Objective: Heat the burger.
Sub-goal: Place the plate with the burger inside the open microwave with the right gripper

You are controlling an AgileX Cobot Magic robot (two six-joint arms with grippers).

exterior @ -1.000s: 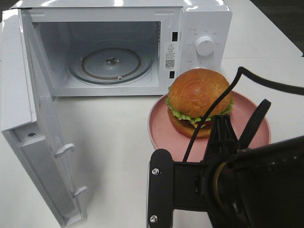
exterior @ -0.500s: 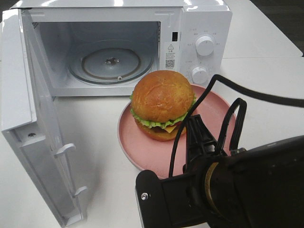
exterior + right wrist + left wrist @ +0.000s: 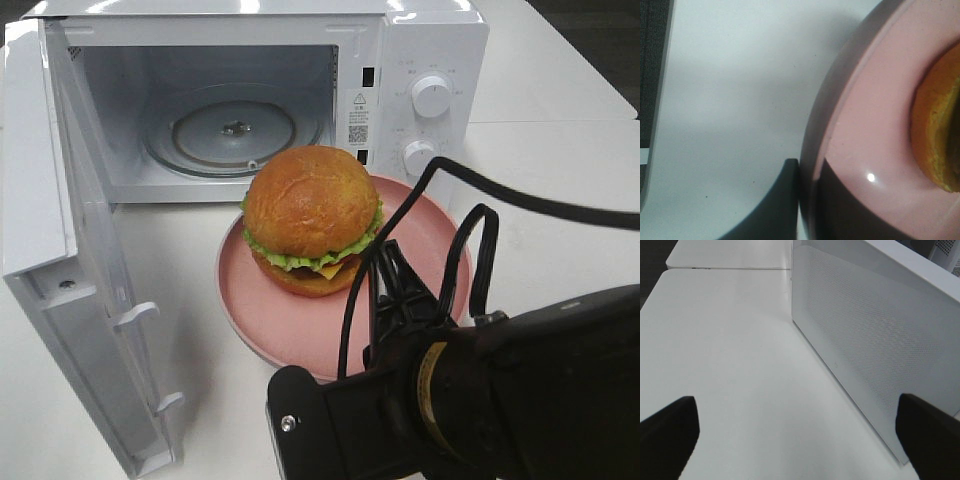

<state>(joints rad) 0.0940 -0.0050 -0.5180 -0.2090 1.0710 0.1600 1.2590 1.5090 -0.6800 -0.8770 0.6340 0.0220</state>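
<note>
Burger [image 3: 312,215] sits on the pink plate [image 3: 260,320], just in front of the open microwave [image 3: 430,50]. Your right tool [image 3: 807,200] is pinched on the plate's rim — your left tool [image 3: 800,440] gapes wide beside the microwave's door, empty.

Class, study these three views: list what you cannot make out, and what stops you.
- Plate: near rim hidden by the right arm, high view.
- Right gripper: the arm covers it, high view; cut off by the edge, wrist view.
- Burger: only a bun sliver, right wrist view.
- Dials: markings too small, high view.
</note>
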